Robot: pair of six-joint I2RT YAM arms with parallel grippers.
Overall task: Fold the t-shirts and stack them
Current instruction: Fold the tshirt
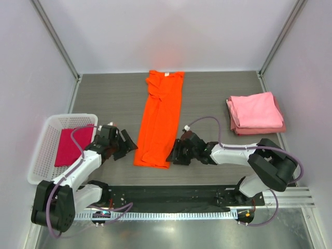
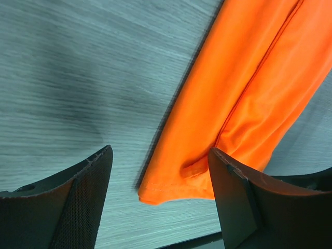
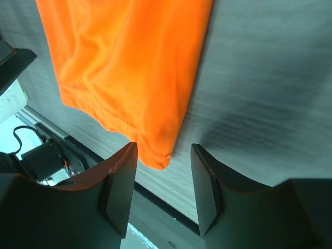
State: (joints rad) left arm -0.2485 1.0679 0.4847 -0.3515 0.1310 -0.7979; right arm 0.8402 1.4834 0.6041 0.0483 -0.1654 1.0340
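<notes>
Flanks the near hem of the orange t-shirt (image 1: 160, 119) on the counter (image 1: 218, 88). Holds the left end effector (image 1: 128, 144) wide open and empty, the right end effector (image 1: 174, 154) half open astride a hem corner, not gripping.

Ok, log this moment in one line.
orange t-shirt: folded lengthwise, flat | left jaws: open around near hem corner | right jaws: open around other corner

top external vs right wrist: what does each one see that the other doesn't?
Only top external: the white basket holding a magenta shirt, the folded pink stack, the left gripper, and the full length of the orange shirt. Only right wrist: hem stitching at that shirt's near corner, which lies between the open fingers of the right gripper. Both: orange shirt, right gripper, grey table.
</notes>
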